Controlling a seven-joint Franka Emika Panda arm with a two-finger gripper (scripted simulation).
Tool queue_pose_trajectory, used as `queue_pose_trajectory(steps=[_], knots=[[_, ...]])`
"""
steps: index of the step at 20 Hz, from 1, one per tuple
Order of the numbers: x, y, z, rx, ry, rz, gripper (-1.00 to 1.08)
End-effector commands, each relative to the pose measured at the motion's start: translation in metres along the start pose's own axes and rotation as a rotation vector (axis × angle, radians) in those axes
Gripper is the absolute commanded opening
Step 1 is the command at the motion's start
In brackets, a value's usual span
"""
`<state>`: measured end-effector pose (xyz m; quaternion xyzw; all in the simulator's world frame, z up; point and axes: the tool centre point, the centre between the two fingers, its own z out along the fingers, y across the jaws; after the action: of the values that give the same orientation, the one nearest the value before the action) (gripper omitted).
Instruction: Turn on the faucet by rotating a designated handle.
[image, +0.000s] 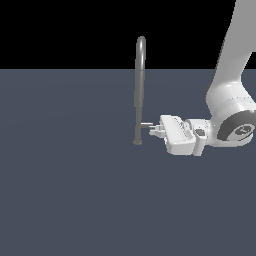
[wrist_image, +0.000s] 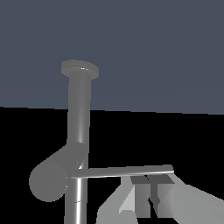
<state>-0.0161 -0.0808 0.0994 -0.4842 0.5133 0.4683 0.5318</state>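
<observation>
My white two-finger gripper (image: 156, 129) is turned sideways at the small grey L-shaped lever handle (image: 146, 125). The wrist view shows the fingertips (wrist_image: 151, 192) right at the thin blade, but I cannot tell whether they are clamped, touching or just beside it. The handle juts from the tall slim grey metal faucet pipe with hooked top (image: 140, 85), low down near its round base on the dark grey floor (image: 65, 190). My guess at the risk: such a thin blade could slip off the tips mid-turn, or the pads could knock the pipe. No writing or labels on the faucet or floor.
</observation>
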Motion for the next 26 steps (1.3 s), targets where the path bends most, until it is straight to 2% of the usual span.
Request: queue_pose_trajectory(steps=[1, 2, 14, 15, 16, 26], knots=[[0.025, 0.009, 0.0, 0.005, 0.004, 0.034, -1.0], [0.003, 0.0, 0.0, 0.001, 0.0, 0.0, -1.0], [0.053, -0.007, 0.0, 0.005, 0.004, 0.034, -1.0], [0.053, -0.007, 0.0, 0.005, 0.004, 0.034, -1.0], [0.024, -0.017, 0.0, -0.006, -0.006, -0.012, -1.0], [0.056, -0.029, 0.0, 0.001, 0.0, 0.019, -1.0]])
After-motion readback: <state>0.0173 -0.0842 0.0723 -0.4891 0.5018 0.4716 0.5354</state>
